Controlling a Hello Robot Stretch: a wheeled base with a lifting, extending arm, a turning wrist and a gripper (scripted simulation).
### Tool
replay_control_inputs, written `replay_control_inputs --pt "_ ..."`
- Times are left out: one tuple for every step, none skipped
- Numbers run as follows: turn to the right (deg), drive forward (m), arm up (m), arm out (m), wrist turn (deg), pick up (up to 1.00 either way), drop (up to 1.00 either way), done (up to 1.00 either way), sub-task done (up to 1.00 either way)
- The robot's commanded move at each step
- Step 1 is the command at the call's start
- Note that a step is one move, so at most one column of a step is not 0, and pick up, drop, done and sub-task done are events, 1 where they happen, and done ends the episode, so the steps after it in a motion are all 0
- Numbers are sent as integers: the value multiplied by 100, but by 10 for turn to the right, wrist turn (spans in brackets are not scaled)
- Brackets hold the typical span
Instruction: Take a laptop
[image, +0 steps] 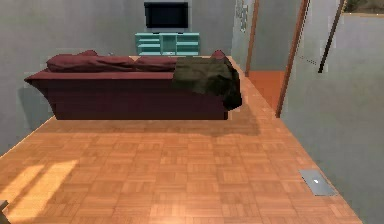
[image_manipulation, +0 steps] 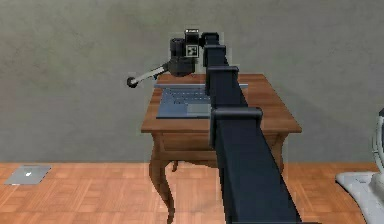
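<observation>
Our arm (image_manipulation: 238, 140) reaches over the surface (image_manipulation: 272, 118) where the laptop (image_manipulation: 182, 102) lies flat, not yet lifted; with the jaws by it we cannot tell whether they hold anything, so the taking remains.

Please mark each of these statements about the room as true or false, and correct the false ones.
1. A laptop lies on the wooden table. True.
2. The sofa is blue. False: it is dark red.
3. A dark green blanket hangs over the sofa's end toward the forward view's right. True.
4. The television lies on the sofa. False: it is above a teal cabinet behind the sofa.
5. A flat grey thing lies on the wooden floor. True.
</observation>
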Motion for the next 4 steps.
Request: replay_control_inputs --pt "0 0 0 0 360 0 0 0 0" --pt "0 0 -18 0 0 0 0 0 0" --pt "0 0 0 0 0 100 0 0 0" --pt "0 0 10 0 0 0 0 0 0"
